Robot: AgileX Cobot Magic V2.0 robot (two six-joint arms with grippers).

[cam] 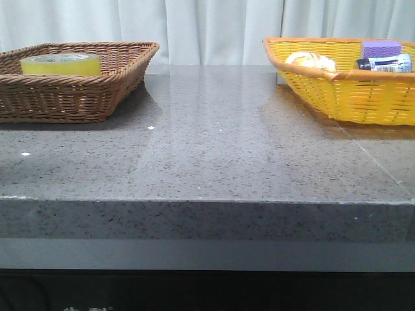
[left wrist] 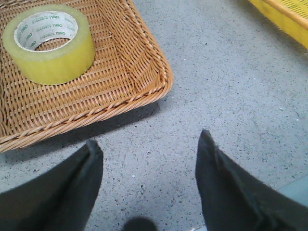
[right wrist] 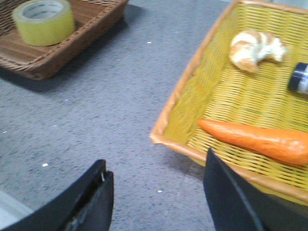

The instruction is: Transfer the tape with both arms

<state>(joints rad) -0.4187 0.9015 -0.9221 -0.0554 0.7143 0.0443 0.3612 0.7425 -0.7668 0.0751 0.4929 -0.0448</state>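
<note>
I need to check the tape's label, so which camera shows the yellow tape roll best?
The left wrist view: the tape is close, its printed core visible. The right wrist view shows it smaller; the front view shows its side and, at a slant, its top above the brown basket rim.

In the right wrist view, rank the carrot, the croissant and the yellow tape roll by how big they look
1. carrot, longest, though nearest the camera.
2. tape and croissant look about alike, so I won't rank them.
</note>
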